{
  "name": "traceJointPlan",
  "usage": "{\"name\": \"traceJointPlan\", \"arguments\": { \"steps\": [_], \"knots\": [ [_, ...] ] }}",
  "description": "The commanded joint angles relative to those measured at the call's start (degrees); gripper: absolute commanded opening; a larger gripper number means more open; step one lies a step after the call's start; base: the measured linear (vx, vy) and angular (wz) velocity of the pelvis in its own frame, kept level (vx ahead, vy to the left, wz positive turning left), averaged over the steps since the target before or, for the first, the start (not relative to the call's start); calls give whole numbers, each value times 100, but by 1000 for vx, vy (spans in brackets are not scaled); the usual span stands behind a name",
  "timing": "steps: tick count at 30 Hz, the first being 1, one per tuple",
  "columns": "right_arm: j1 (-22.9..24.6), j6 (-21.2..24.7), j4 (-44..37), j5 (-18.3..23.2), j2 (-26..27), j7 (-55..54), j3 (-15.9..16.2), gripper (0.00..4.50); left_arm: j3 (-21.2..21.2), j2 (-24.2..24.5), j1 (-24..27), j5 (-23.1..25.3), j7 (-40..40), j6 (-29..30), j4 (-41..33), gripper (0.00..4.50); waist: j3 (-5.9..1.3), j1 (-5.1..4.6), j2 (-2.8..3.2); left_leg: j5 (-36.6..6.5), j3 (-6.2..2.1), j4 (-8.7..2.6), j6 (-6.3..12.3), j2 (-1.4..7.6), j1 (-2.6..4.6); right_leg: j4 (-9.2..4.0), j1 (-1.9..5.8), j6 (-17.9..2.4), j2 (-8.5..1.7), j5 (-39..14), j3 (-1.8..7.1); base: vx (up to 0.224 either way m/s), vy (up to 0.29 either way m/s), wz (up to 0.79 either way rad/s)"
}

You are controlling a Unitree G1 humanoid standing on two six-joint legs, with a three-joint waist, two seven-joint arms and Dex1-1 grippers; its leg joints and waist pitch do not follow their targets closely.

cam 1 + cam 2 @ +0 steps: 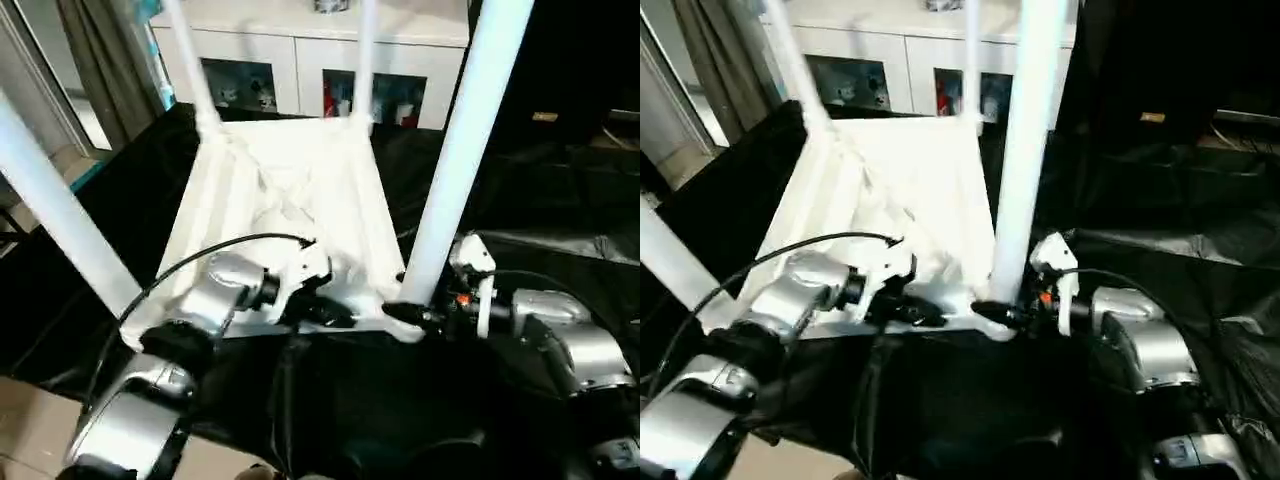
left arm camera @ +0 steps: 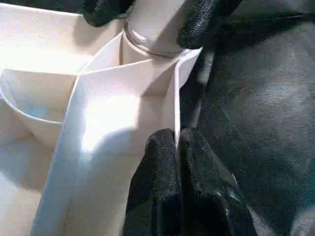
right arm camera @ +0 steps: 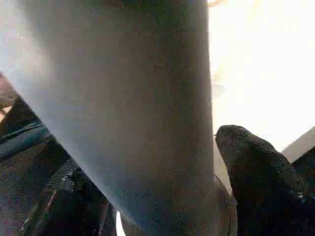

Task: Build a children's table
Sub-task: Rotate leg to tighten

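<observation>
Both claws work at the near edge of the children's table [image 1: 300, 190], which lies upside down on a black cloth [image 1: 520, 210] with its four legs pointing up. The left gripper [image 2: 177, 142] is pinched shut on the thin rim wall of the tabletop, one black finger on each side of that wall, beside the near right corner socket. The right gripper [image 1: 412, 316] straddles the base of the near right leg [image 1: 460, 150] where it enters that socket; its fingers [image 3: 261, 172] sit on either side of the tube, and whether they press it or stand loose cannot be told. The near left leg [image 1: 60, 215] rises toward the camera. Behind the table stands a white cabinet [image 1: 300, 55] with glass-fronted shelves.
</observation>
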Motion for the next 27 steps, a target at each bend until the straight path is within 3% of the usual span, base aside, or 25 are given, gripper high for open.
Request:
{"name": "traceJointPlan", "arguments": {
  "steps": [1,6,9,11,13,14,15,17,21,24,25,27],
  "knots": [
    [43,96,-103,41,-122,22,-17,302,-61,2,1,-187,-369,6,-217,0,-375,-16,-112,-1040,-86,-386,485,252,132,-330,274,-1503,-198,-717,219,0,0,0],
    [131,103,-180,21,-85,-11,57,268,-62,6,16,-207,-336,45,-303,0,-375,-1,-125,-969,-86,-379,505,249,125,-324,274,-1488,-202,-714,219,0,0,0],
    [130,-32,20,-184,117,-537,2,258,36,-148,-63,-103,218,-70,-131,0,-369,-2,-128,-1019,-87,-384,463,249,125,-341,270,-1444,-210,-835,222,0,0,0],
    [5,-315,493,-467,436,-1517,-172,246,155,-312,-190,-7,818,-175,138,0,-347,-56,-127,-1227,-95,-407,300,235,130,-386,231,-1362,-217,-1159,226,0,0,0],
    [-108,-354,952,-632,843,-2575,-341,241,199,-461,-302,109,1357,-165,355,0,-339,-115,-129,-1479,-117,-439,111,209,142,-424,254,-1243,-219,-1590,212,0,0,0],
    [-108,-354,953,-632,845,-2578,-341,236,199,-461,-302,110,1359,-165,356,0,-332,-139,-138,-1509,-122,-447,69,209,147,-432,239,-1214,-210,-1660,215,0,0,0],
    [-105,-363,1018,-679,935,-2777,-339,231,203,-499,-322,142,1498,-141,391,0,-312,-193,-139,-1629,-148,-477,-1,198,112,-446,269,-1112,-208,-1852,204,0,0,0],
    [-130,-345,1188,-751,1193,-3346,-401,223,253,-623,-399,186,1878,-82,507,0,-294,-275,-134,-1929,-145,-492,-51,199,159,-510,223,-1001,-201,-2098,214,0,0,0],
    [-290,-339,1574,-868,1807,-4555,-539,209,473,-1064,-658,175,2949,23,847,0,-292,-354,-131,-2160,-158,-497,-130,188,184,-541,191,-983,-197,-2277,209,0,0,0],
    [-394,-510,1743,-955,2070,-4680,-482,209,493,-1265,-757,166,3149,-55,1017,0,-289,-389,-150,-2308,-167,-502,-125,175,190,-580,184,-901,-194,-2461,200,0,0,0],
    [-422,-593,1724,-891,2145,-4525,-450,261,458,-1323,-764,191,3137,-100,1029,0,-284,-398,-147,-2352,-171,-507,-95,174,167,-596,193,-862,-200,-2498,197,0,0,0],
    [-440,-652,1681,-811,2194,-4347,-427,273,424,-1361,-765,218,3118,-137,1033,0,-292,-396,-153,-2413,-167,-510,-31,183,183,-600,184,-865,-194,-2412,205,0,0,0]
  ]
}}
